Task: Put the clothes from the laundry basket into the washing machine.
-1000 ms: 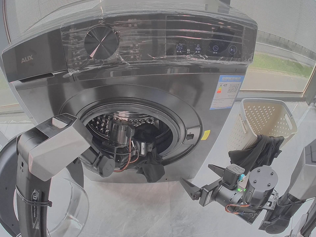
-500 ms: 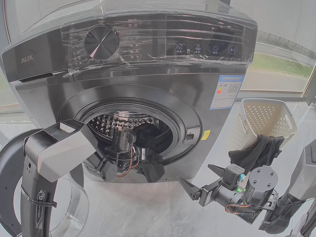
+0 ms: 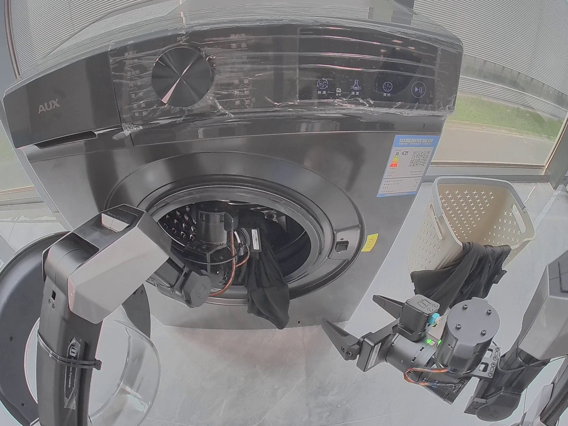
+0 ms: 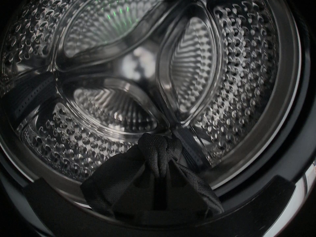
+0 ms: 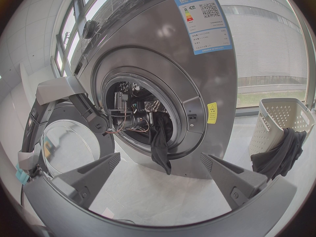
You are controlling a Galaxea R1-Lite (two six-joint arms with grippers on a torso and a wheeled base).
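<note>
Left end effector (image 4: 158, 163) gripping garment (image 4: 158, 148), draped over drum rim (image 3: 322, 267)

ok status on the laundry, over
Left end effector shut on black cloth garment in grey washing machine's drum mouth, tail over the rim. Right end effector open, empty. Second black garment draped over cream plastic basket. Nothing in the way.

Pale tiled floor (image 3: 248, 380) and tall daylit windows (image 3: 509, 60) behind.
</note>
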